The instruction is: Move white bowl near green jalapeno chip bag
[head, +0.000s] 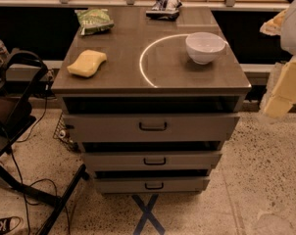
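Note:
The white bowl (205,47) stands upright on the right side of the brown cabinet top (123,67), inside a bright curved reflection. The green jalapeno chip bag (93,21) lies at the far left corner of the top, well apart from the bowl. My gripper (284,88) is at the right edge of the view, off the cabinet's right side and to the right of the bowl, touching nothing on the top.
A yellow sponge (86,63) lies at the front left of the top. A dark blue-and-white bag (163,7) sits at the far middle edge. Three drawers (153,126) stand slightly pulled out below. A dark chair frame and cables (20,131) are on the floor at left.

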`<move>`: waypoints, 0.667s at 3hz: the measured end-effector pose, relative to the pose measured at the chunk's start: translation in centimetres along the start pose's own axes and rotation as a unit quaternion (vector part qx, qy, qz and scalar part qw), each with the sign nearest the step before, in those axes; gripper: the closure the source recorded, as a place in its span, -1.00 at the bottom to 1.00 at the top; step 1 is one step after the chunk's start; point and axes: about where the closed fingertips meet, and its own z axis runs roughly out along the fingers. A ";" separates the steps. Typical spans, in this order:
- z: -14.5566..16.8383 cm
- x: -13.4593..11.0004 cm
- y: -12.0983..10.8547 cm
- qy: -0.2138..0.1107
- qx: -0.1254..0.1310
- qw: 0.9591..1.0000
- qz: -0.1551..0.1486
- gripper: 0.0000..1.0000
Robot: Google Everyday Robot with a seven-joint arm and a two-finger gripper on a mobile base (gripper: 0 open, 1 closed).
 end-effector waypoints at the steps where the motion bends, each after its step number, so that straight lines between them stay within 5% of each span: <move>1: 0.0 0.0 0.0 0.000 0.000 1.000 0.000 -1.00; 2: 0.8 -1.1 -1.7 0.017 0.003 1.000 -0.020 -1.00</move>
